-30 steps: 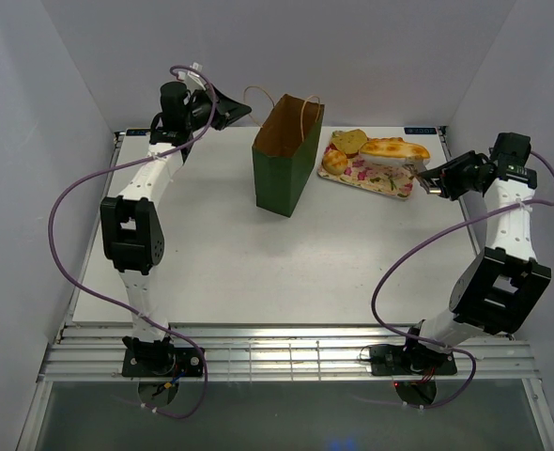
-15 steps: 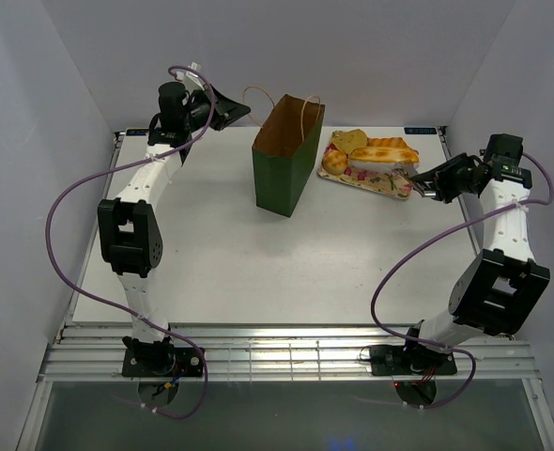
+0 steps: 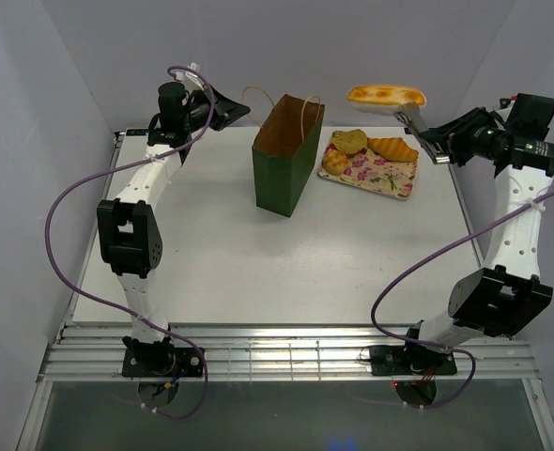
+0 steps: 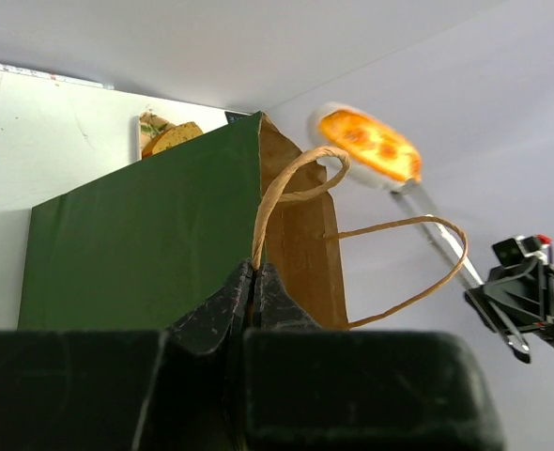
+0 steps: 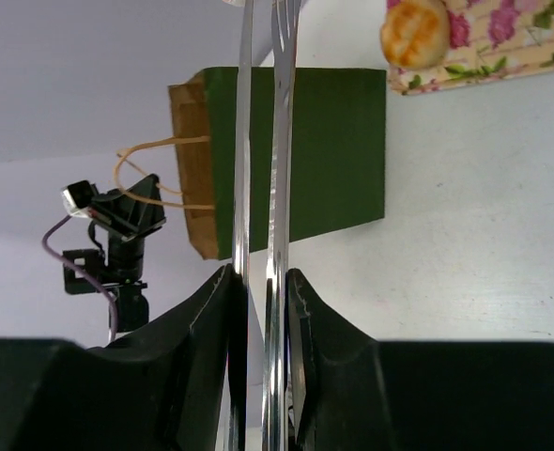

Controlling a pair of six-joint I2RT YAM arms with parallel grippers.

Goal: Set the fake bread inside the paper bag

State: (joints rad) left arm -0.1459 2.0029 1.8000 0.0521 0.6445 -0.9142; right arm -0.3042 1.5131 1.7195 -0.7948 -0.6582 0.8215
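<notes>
The flat white table (image 3: 211,263) is filling the middle of the top view. The tall dark green paper bag (image 3: 286,167) with a brown kraft inside is standing upright on it at upper centre, its mouth facing up. Right of the bag and apart from it, the flat floral-patterned tray (image 3: 378,178) is lying on the table. The long golden-brown topped baguette loaf (image 3: 386,95) is hanging in the air at the upper right of centre, above the tray's far edge in the picture and to the right of the bag's mouth. The long silver metal tongs (image 3: 410,119) are gripping it near its right end. I am squeezing those tongs in my right gripper (image 3: 443,141), with both fingers pressed against the two blades. The orange croissant (image 3: 392,147) and the two roundish golden buns (image 3: 349,141) are lying on the tray. At the upper left of the bag, I am pinching one thin tan loop handle (image 4: 277,193) between the closed fingertips of my left gripper (image 4: 254,282).
</notes>
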